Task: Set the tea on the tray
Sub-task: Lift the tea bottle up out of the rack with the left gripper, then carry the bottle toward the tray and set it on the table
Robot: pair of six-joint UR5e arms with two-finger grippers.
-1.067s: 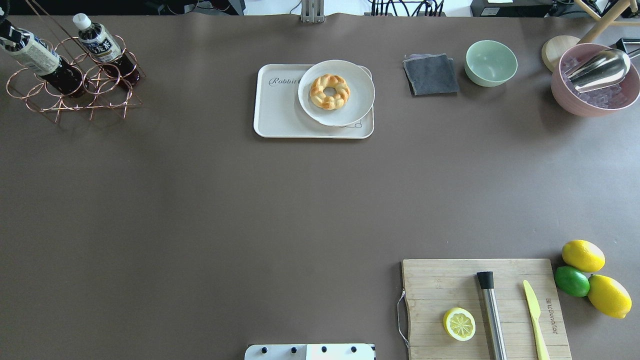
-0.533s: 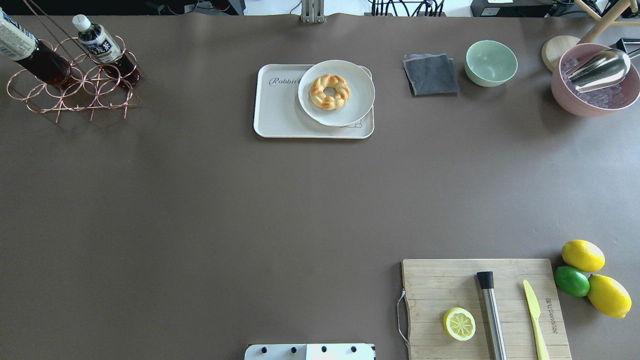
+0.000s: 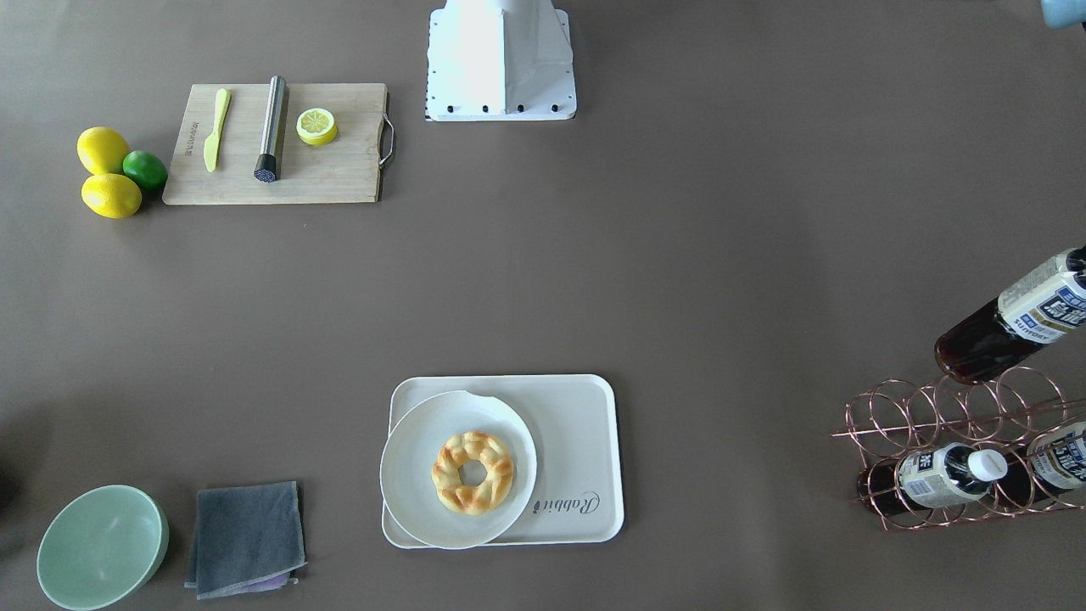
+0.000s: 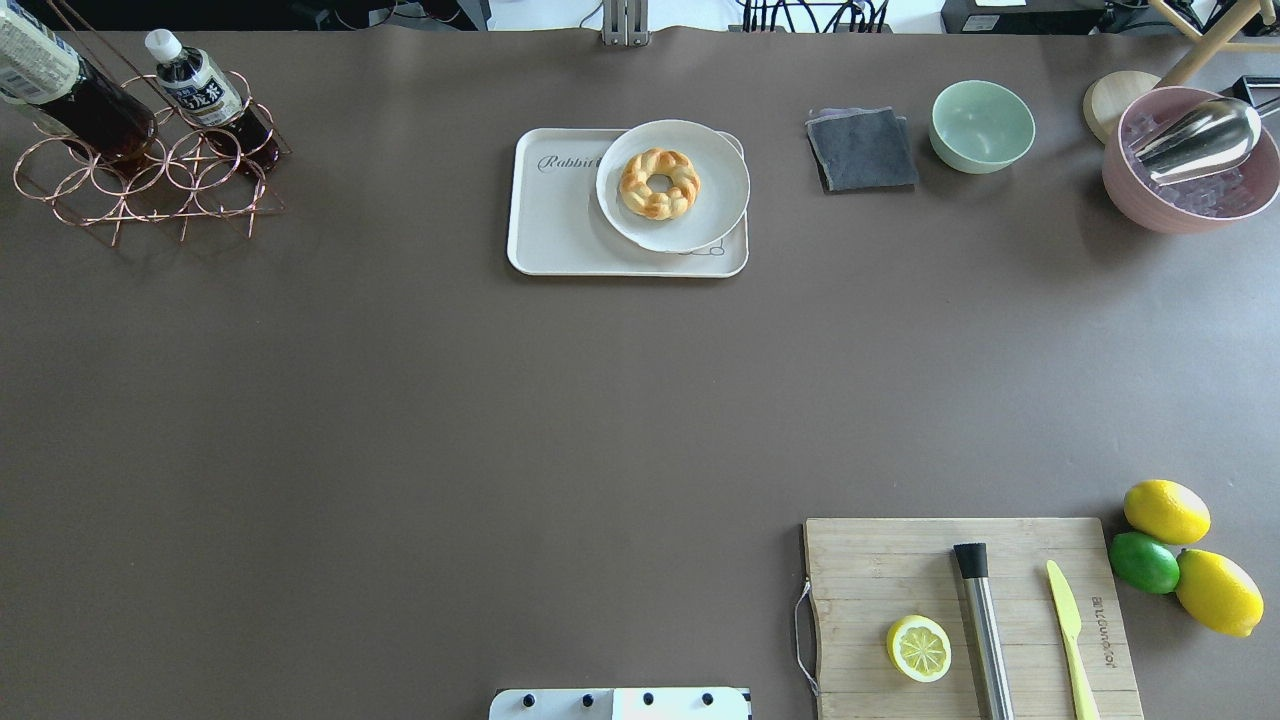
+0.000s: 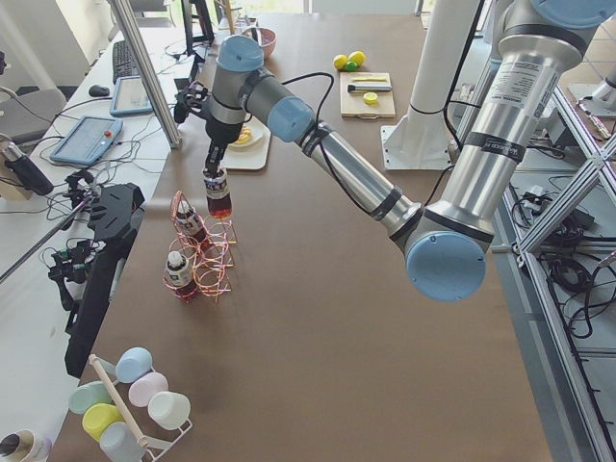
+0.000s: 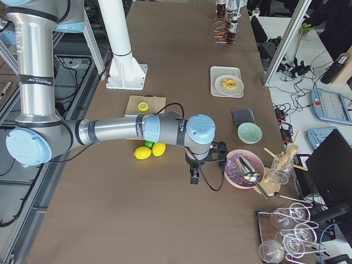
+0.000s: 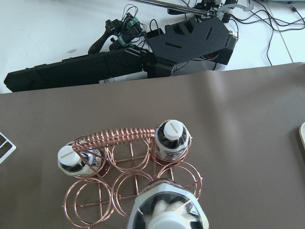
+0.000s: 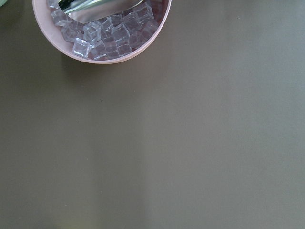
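The tea bottle (image 4: 75,92) hangs tilted above the copper wire rack (image 4: 150,185) at the far left; it also shows in the front view (image 3: 1014,327). In the left side view my left gripper (image 5: 214,162) grips its neck from above, bottle (image 5: 220,195) below. In the left wrist view its cap (image 7: 169,214) is right under the camera. Two more bottles (image 7: 170,138) (image 7: 74,160) lie in the rack. The cream tray (image 4: 555,225) lies far centre. My right gripper (image 6: 193,175) hovers beside the pink bowl (image 6: 242,168); I cannot tell whether it is open or closed.
A white plate (image 4: 672,185) with a braided doughnut covers the tray's right half. A grey cloth (image 4: 862,148), green bowl (image 4: 982,125) and pink ice bowl (image 4: 1190,160) stand far right. A cutting board (image 4: 970,615) with lemon half, muddler and knife lies near right.
The held bottle has come up out of the rack ring and shifted toward the far left corner. The left gripper's fingers have left the overhead view.
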